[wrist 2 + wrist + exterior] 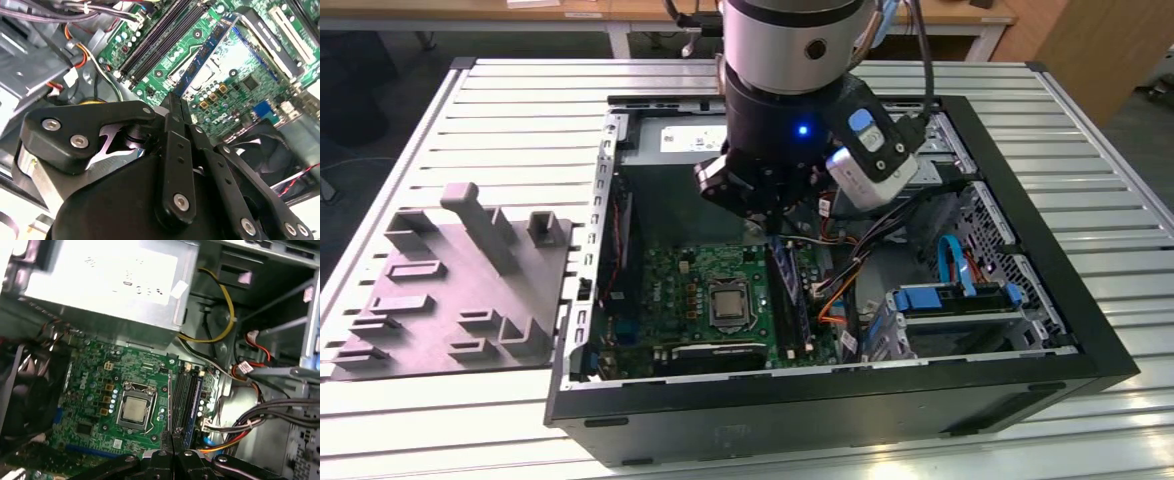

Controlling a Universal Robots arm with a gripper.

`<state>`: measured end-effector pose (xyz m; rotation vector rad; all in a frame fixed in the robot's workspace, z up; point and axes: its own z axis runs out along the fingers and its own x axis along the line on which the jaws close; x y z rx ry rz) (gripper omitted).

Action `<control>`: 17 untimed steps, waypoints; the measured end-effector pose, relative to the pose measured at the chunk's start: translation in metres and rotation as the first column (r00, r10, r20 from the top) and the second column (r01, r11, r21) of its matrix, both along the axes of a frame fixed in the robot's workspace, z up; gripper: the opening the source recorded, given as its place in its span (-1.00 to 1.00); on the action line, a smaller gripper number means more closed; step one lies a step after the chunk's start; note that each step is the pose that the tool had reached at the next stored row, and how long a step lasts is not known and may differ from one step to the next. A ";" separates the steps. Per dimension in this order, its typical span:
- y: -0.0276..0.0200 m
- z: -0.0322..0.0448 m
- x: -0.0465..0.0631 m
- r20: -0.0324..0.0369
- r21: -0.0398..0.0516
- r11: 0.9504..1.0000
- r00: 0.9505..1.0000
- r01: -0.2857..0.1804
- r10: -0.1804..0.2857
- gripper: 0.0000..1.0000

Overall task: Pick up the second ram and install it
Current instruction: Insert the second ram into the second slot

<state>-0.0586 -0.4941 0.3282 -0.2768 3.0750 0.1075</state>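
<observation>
Installing looks in hand: the gripper [174, 100], pinched narrow on the second ram [207, 52], holds it on edge at the motherboard [150, 360] just beside the CPU socket [134, 407], and seating it probably calls for square, even downward pressure.

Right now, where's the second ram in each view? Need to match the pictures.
Exterior view: the second ram is the blue stick running from under the gripper over the motherboard.
Second wrist view: its blue face slants away from the gripper, across the CPU socket.
First wrist view: seen edge-on, a thin pale line beside the CPU socket.
Shared landmark: the CPU socket.
</observation>
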 end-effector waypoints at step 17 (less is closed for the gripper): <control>0.0000 -0.0034 0.000 0.000 0.000 0.975 0.975 0.224 -0.224 -0.76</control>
